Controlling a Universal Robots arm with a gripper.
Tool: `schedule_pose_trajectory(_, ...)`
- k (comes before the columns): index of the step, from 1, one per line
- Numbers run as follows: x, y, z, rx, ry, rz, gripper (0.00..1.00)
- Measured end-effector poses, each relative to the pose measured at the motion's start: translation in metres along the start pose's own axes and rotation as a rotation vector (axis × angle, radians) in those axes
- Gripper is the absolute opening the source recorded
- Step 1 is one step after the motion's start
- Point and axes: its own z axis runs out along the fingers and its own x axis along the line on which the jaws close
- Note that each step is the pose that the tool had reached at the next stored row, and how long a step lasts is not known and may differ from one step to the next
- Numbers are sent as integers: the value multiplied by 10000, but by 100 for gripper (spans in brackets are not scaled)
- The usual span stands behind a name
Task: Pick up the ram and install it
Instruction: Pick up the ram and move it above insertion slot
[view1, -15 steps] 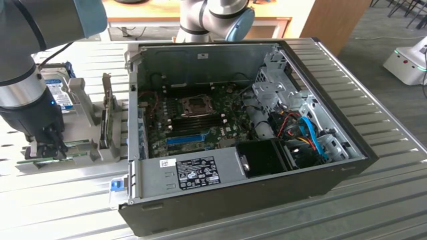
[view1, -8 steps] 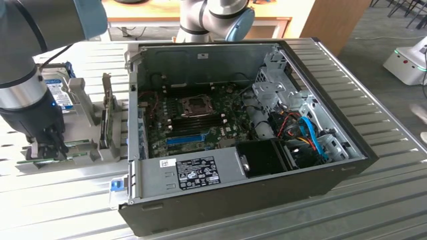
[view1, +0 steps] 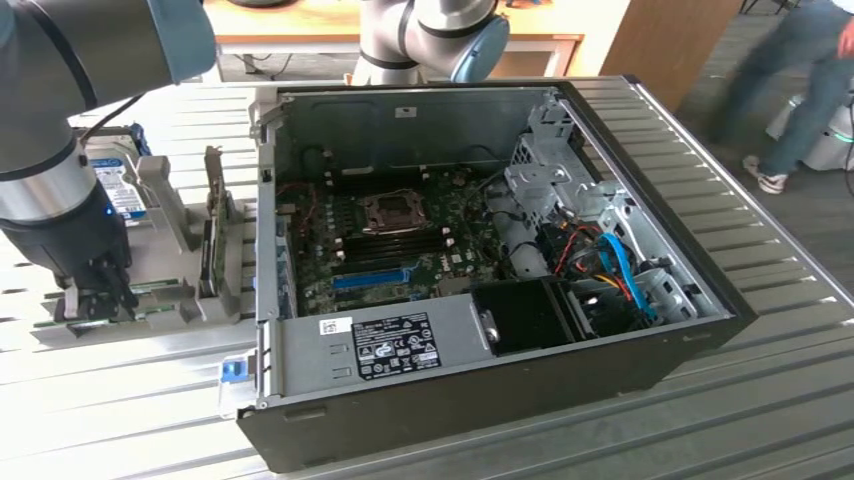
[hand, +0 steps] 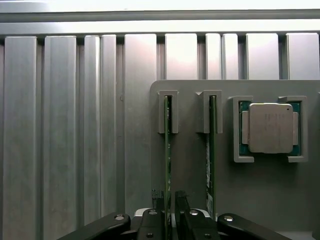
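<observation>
A ribbed metal counter (view1: 120, 420) carries everything, and its far edge is washed out by glare in the wrist view. At the exterior view's left the arm (view1: 47, 160) reaches straight down, its upper part cut off by the frame. Its tool (view1: 94, 303) is lowered into a grey holder (view1: 167, 320), and the dark body of the tool hides what lies under it there. Behind the arm a hard drive (view1: 123, 195) with a blue label stands partly covered.

In the wrist view the ram (hand: 167, 145) is seen edge-on as a thin green line standing in a slot of the holder. The tool's two fingers (hand: 158, 199) stand open on either side of the stick's near end. A narrow gap shows on one side; on the other I cannot tell whether the finger touches. A second stick (hand: 211, 145) stands in the neighbouring slot, parallel and just beside the first, and past it a processor chip (hand: 270, 127) sits in its own bracket.

In the middle of the exterior view an open computer case (view1: 454, 400) lies on its side, a blue slot (view1: 370, 277) showing on the board within. At the top a second arm's base (view1: 427, 35) is cut off, and at the right a person (view1: 807, 70) is blurred, seen from the waist down
</observation>
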Motion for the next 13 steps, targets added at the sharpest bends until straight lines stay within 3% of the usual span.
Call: schedule_pose_trajectory(13,1,0,5,1,-1,0,23)
